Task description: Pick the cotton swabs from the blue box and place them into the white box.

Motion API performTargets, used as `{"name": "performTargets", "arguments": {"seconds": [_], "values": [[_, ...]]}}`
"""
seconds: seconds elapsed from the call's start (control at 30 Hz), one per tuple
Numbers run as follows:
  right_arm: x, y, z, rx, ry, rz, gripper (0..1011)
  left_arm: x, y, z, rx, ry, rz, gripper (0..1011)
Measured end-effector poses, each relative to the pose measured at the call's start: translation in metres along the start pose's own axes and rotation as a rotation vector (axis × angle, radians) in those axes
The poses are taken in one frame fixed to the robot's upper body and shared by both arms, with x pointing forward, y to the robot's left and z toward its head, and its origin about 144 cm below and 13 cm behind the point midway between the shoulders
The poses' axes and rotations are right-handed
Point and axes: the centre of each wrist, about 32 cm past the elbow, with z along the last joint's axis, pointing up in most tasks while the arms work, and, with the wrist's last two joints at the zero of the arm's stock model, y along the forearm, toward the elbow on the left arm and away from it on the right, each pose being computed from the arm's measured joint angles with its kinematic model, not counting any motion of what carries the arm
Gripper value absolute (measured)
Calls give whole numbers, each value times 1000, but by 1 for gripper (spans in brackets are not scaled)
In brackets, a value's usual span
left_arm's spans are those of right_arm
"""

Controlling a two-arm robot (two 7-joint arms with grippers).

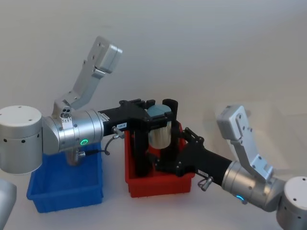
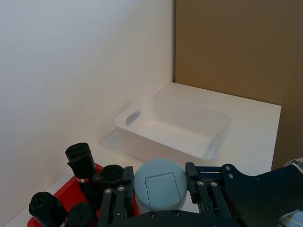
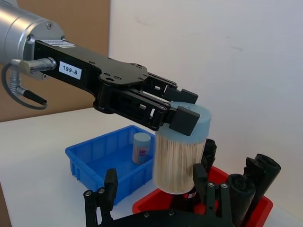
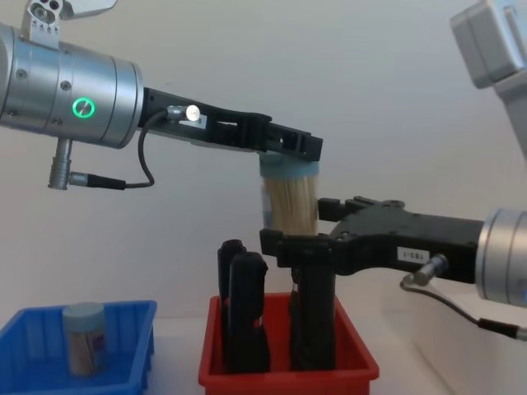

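My left gripper (image 1: 158, 117) is shut on the pale blue cap of a tub of cotton swabs (image 1: 159, 134), holding it upright in the air above the red bin. In the right wrist view the same tub (image 3: 177, 161) hangs between the spread fingers of my right gripper (image 3: 156, 189), which is open around its lower part; one finger is close to its side. A second tub (image 3: 141, 147) stands in the blue box (image 3: 94, 156), at the robot's left. The white box (image 2: 175, 125) lies beyond, seen from the left wrist.
A red bin (image 1: 160, 184) holding several tall black upright objects (image 4: 243, 313) stands directly under the held tub, beside the blue box (image 1: 64, 187). A white wall runs behind the table.
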Motion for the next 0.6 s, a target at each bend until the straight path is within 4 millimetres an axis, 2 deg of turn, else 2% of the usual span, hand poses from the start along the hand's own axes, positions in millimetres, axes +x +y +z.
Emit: {"name": "performTargets", "arguments": {"seconds": [0.23,0.6], "values": [[3,11,2,-9,-12,7,1001,0,0,0,0,0,-1,659],[3,16,4,-8,-17,1,1001,0,0,0,0,0,-2,659]]}}
